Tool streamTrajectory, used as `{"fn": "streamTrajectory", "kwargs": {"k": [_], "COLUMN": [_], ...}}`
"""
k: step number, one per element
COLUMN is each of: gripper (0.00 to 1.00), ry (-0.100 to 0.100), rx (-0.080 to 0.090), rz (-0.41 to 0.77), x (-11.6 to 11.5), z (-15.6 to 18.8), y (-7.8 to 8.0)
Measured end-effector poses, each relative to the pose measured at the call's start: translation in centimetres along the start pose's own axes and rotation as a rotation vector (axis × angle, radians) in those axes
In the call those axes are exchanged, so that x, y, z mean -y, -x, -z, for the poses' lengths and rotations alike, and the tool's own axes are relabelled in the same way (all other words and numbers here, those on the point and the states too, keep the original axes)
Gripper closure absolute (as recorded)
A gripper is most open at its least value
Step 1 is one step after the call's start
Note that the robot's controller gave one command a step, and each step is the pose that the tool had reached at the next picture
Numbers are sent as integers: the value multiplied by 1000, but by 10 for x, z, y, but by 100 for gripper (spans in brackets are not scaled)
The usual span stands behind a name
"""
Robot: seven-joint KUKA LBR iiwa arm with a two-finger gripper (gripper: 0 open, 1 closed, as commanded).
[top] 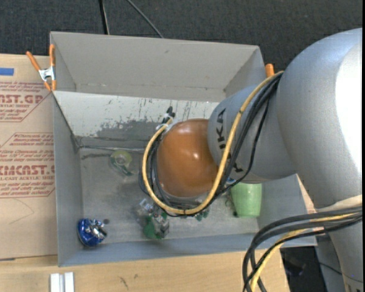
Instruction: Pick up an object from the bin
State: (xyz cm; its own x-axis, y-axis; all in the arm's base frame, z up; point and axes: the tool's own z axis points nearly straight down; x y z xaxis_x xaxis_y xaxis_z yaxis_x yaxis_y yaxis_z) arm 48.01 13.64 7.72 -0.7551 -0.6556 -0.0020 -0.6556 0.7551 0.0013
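Observation:
My gripper [152, 214] is low at the front middle of the bin, mostly hidden under the arm's orange cover. A small dark green thing [150, 230] lies right at its tip, near the front wall; whether it is gripped cannot be made out. A light green cup-like thing [247, 199] sits just right of the gripper, partly hidden by the arm. A clear tape roll [121, 160] lies on the floor to the upper left of the gripper.
A blue and silver crumpled thing [90, 232] lies in the front left corner. The arm with its cables covers the right half of the bin. Bare floor shows between the tape roll and the blue thing.

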Motion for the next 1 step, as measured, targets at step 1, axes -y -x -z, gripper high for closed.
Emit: {"fn": "streamTrajectory", "kwargs": {"k": [1], "gripper": [100], "ry": [-5], "rx": [8], "rz": [47], "x": [-1], "z": [142], "y": [20]}}
